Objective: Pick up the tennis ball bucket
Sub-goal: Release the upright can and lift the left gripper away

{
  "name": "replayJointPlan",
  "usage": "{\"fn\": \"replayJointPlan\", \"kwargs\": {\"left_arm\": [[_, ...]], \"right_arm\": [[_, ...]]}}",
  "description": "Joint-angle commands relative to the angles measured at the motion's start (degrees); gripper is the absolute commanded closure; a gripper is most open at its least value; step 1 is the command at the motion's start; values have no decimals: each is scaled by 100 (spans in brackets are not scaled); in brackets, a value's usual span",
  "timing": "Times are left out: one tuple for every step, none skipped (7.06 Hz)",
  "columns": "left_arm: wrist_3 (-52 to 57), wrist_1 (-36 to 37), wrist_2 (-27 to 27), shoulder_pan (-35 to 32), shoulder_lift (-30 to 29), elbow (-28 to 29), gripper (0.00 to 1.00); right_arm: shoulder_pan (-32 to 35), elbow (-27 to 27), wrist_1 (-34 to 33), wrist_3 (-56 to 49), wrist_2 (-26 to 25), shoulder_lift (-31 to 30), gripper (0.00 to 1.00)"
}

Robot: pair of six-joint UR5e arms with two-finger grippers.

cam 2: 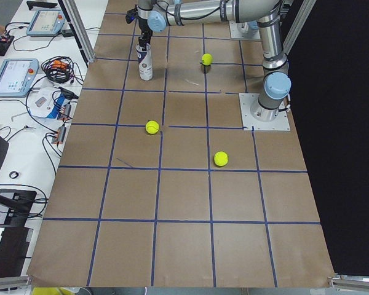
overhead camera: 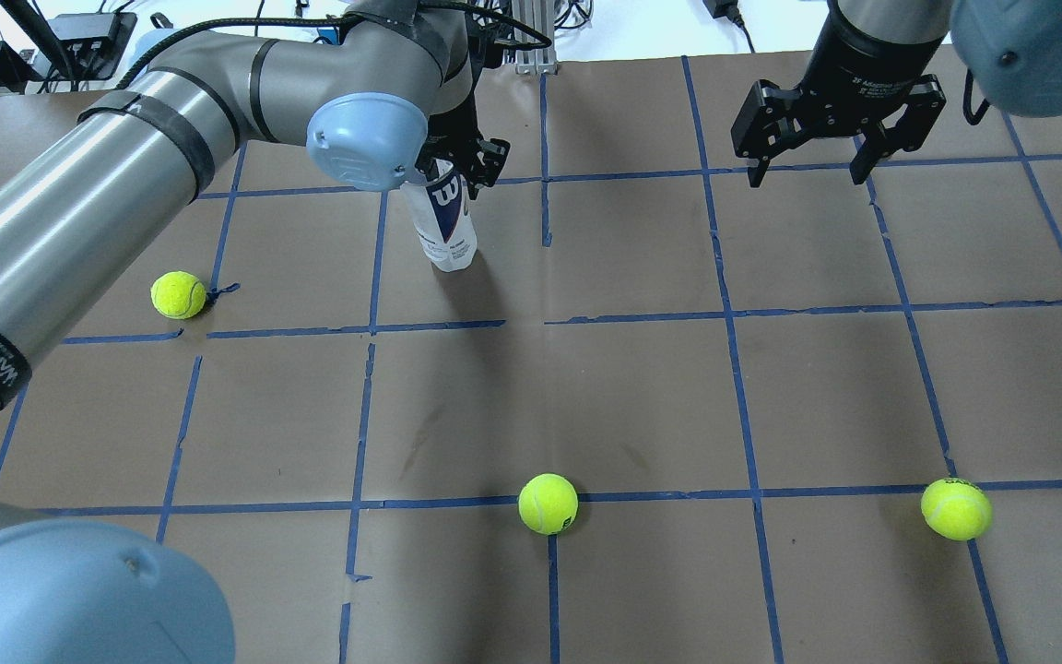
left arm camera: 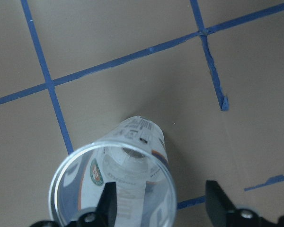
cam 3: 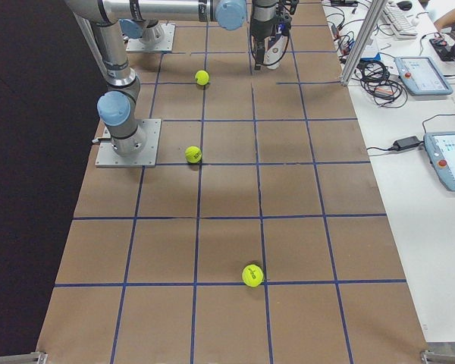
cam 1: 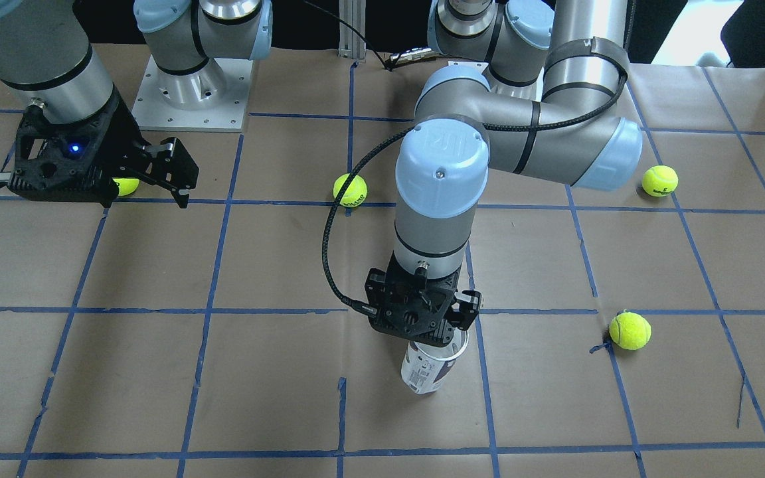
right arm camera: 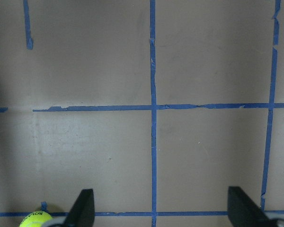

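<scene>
Left wrist-mounted, finger (left arm camera: 109, 202) inside tennis ball bucket (left arm camera: 138, 138)

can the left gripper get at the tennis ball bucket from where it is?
Probably yes. The left gripper sits open right over the upright tennis ball bucket, one finger seemingly inside its open mouth, the other outside; nothing blocks it.

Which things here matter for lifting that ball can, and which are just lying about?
In the job: tennis ball bucket, standing upright; left gripper, open, straddling its rim.
Not involved: four loose tennis balls; right gripper, open, holding nothing.
</scene>
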Motion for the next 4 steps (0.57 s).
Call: {"fn": "replayJointPlan", "kwargs": {"left_arm": [[-2, -216, -66, 69, 740, -159, 0], [42, -531, -40, 218, 1118, -369, 0], [42, -560, -109, 515, 1548, -885, 0], [42, -534, -110, 762, 1874, -1194, 0]], "right_arm": [[7, -6, -6, 0, -7, 52, 0], [-2, -14, 2, 0, -51, 9, 0], [7, -6, 46, 0, -60, 9, 0], [7, -32, 73, 9, -77, 18, 0]]}}
